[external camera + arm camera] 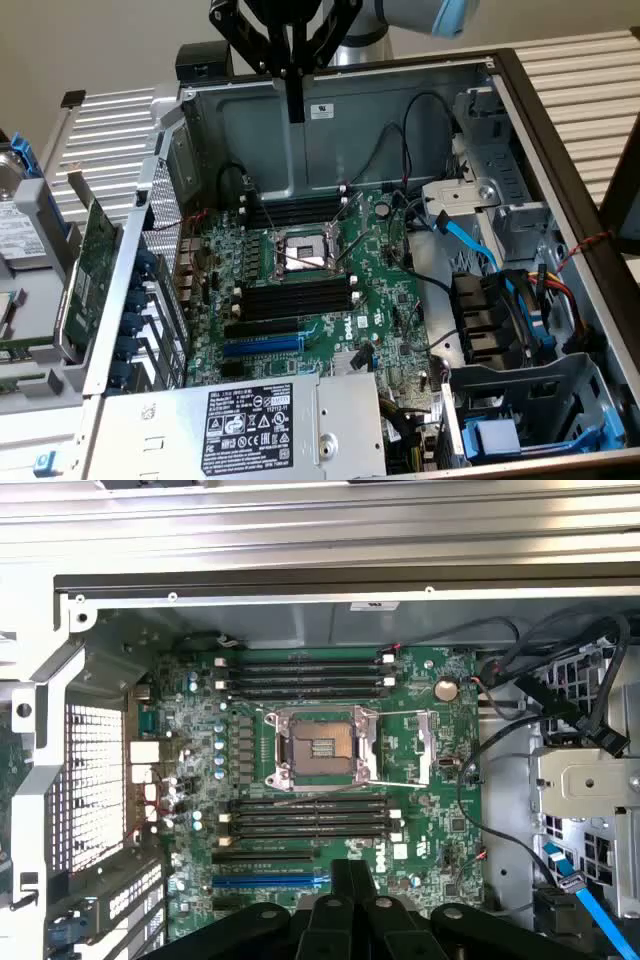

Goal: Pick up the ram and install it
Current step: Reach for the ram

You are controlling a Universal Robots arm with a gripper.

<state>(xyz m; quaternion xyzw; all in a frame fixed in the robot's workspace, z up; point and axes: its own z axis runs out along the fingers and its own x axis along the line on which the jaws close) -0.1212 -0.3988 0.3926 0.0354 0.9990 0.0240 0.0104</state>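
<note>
My gripper [295,115] hangs shut above the back wall of the open computer case [330,130], with nothing between its fingers. In the wrist view its black fingertips [350,872] are pressed together over the motherboard [420,740]. Two banks of black memory slots with white end clips flank the CPU socket [303,250]: one behind it [295,210] and one in front [300,296]. Flat green boards [25,340] lie outside the case at the exterior view's left edge. I cannot tell whether one of them is the ram.
A larger green expansion card [95,255] stands in a grey holder outside the case's left wall. A hard drive [20,230] lies further left. The power supply [250,420] fills the front of the case. Cables and blue drive bays [510,320] crowd the exterior view's right.
</note>
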